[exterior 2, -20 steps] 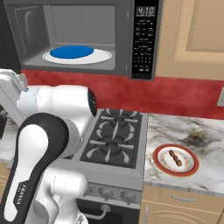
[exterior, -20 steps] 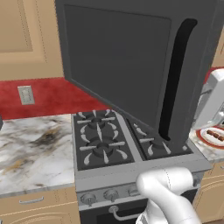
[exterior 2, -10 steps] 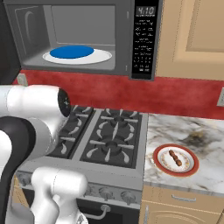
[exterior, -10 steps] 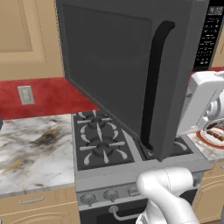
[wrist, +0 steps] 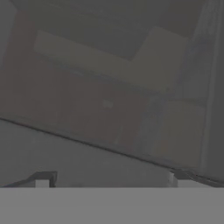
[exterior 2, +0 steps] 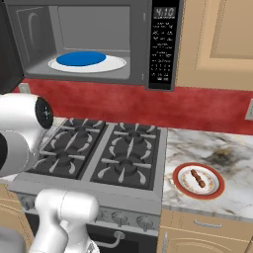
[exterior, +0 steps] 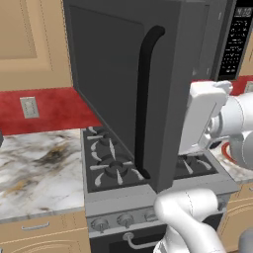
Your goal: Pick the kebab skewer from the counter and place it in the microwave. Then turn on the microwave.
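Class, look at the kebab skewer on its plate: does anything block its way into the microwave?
Nothing visible does. The kebab skewer lies uncovered on the red-rimmed plate; the microwave door is swung wide open, and its cavity holds just a flat blue disc on the turntable plate.

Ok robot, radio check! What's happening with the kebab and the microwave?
Gripper open, holding nothing. Kebab skewer on red-rimmed plate on counter. Microwave door wide open, blocking the left view.

Location type: domestic kitchen, rendered. Identifying features: a four-burner gas stove with front knobs at 6 o'clock; an over-range microwave, door open, at 12 o'clock; a marble-patterned counter at 3 o'clock over tan wooden cabinets; a red backsplash with a wall outlet.
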{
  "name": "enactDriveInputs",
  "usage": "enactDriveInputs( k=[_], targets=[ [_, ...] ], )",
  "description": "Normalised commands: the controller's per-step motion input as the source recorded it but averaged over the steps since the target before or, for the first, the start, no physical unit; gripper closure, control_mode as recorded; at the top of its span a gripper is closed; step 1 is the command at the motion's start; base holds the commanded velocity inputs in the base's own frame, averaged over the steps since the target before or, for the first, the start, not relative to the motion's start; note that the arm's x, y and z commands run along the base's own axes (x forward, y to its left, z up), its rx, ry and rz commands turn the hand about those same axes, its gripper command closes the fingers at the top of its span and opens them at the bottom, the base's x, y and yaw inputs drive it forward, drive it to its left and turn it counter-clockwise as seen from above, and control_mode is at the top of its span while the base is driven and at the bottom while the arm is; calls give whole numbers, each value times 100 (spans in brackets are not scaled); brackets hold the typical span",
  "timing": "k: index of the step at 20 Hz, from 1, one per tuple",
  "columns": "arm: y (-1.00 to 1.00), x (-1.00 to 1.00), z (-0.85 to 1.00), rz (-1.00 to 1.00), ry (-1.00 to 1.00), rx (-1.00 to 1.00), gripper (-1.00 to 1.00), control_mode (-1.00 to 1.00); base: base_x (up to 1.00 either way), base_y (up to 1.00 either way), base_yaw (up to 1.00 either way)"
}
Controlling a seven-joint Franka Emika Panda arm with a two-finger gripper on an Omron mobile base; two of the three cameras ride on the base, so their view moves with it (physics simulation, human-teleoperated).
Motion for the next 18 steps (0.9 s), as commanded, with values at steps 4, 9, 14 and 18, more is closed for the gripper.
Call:
enactDriveInputs(
  k=[4, 9, 14, 18],
  targets=[
    [-6, 17, -5, 0, 0, 0, -100, -100, 0, 0, 0],
    [-50, 20, 1, 0, 4, 0, -100, -100, 0, 0, 0],
    [-62, 14, 7, 0, 4, -1, -100, -100, 0, 0, 0],
    [-58, 7, 4, 0, 0, -9, -100, -100, 0, 0, 0]
  ],
)
